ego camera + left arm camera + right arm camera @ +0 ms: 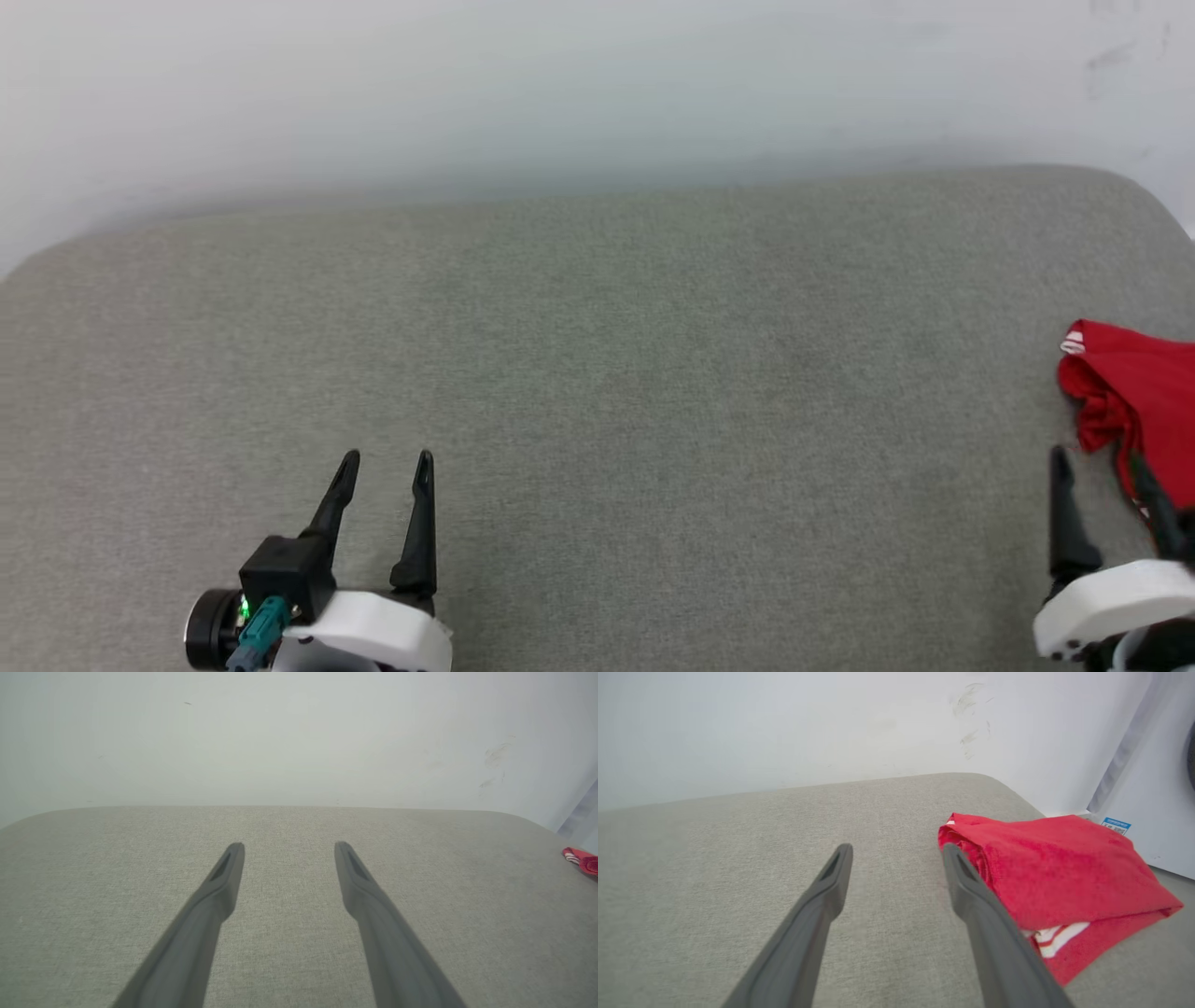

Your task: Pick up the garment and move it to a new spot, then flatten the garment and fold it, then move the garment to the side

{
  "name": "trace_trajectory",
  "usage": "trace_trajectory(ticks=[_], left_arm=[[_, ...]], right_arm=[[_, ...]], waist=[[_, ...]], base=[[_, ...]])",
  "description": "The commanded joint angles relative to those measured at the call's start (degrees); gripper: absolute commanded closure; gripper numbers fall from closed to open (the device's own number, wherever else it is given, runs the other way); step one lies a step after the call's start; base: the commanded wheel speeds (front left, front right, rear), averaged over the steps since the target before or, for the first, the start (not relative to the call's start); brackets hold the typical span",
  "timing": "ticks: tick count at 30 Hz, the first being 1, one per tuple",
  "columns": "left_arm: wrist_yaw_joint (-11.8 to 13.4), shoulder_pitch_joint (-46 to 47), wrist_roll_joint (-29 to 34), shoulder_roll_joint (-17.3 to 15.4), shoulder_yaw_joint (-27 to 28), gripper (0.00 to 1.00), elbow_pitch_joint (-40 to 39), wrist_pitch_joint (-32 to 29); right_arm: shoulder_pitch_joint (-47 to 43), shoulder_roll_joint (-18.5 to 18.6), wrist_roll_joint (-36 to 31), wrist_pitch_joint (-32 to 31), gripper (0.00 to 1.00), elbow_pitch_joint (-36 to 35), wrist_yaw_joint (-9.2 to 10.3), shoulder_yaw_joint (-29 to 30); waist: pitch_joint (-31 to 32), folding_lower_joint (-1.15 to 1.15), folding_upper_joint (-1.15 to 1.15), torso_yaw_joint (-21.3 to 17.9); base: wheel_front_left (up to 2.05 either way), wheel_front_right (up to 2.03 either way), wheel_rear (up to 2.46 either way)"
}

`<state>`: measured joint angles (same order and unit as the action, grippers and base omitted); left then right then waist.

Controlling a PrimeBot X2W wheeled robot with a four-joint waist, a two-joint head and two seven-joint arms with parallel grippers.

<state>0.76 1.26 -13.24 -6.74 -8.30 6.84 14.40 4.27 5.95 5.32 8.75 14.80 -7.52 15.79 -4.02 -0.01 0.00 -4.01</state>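
Spreading its two dark fingers wide with nothing between them, the right gripper (pixel 897 848) hung low over the grey padded surface (pixel 597 355). Its outer finger was in the air, only overlapping the near folded edge of the garment (pixel 1055 868) in view. In the head view the same gripper (pixel 1097 457) sat at the lower right, its outer finger crossing in front of the red cloth (pixel 1134 383).

The garment was a compact red packet, several layers deep, with a strip of red-and-white trim showing at its open lower edge. It lay at the far right of the surface, close to the rounded corner and to a white panel bearing a small blue label (pixel 1115 825).

Well apart, at the lower left, the left gripper (pixel 387 455) was likewise wide open and empty over bare fabric. From its own wrist view (pixel 289 844) only a red sliver of the garment (pixel 581 858) showed at the right edge.

By the look of it, folding was done and the setting aside was at or near its end. To finish well, the right arm should probably stay up and draw back, so the outer finger does not snag the top layer. If the packet needed nudging further, a pinch through all layers at the folded edge would likely keep it tidy.
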Motion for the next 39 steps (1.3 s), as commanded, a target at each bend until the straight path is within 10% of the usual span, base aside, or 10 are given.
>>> trace_trajectory(ticks=[1, 15, 37, 38, 39], left_arm=[[0.34, -1.36, -0.27, -0.05, 0.55, 0.00, 0.75, 0.40], [0.72, -4.55, -0.37, -1.35, 2.72, 0.00, 3.60, 0.84], [0.16, -3.50, 0.60, -0.85, 2.19, 0.00, 4.64, 0.90], [0.22, -4.15, 0.39, -0.98, 2.08, 1.00, 4.59, 0.50], [0.21, -4.25, 0.30, -0.95, 2.07, 1.00, 4.92, 0.38]], right_arm=[[-2.74, -1.01, -0.10, -1.31, 0.00, -3.68, 0.07, -1.55], [-15.85, -3.12, 3.06, -10.34, 0.00, -27.11, 0.06, -10.65], [-17.37, -3.14, 3.65, -11.88, 0.00, -30.33, 0.06, -11.41], [-17.41, -2.99, 3.33, -11.88, 1.00, -30.30, 0.01, -11.37], [-17.45, -2.99, 3.37, -11.83, 1.00, -29.90, 0.01, -11.43]], waist=[[1.49, 0.01, 0.00, 1.21], [5.29, 0.01, 0.00, 2.61], [5.09, 0.01, 0.00, 2.85], [5.09, 0.02, 0.00, 2.84], [5.08, 0.02, 0.00, 2.86]], base=[[0.00, 0.00, 0.00], [0.00, 0.00, 0.00], [0.00, 0.00, 0.00], [0.00, 0.00, 0.00], [0.00, 0.00, 0.00]])
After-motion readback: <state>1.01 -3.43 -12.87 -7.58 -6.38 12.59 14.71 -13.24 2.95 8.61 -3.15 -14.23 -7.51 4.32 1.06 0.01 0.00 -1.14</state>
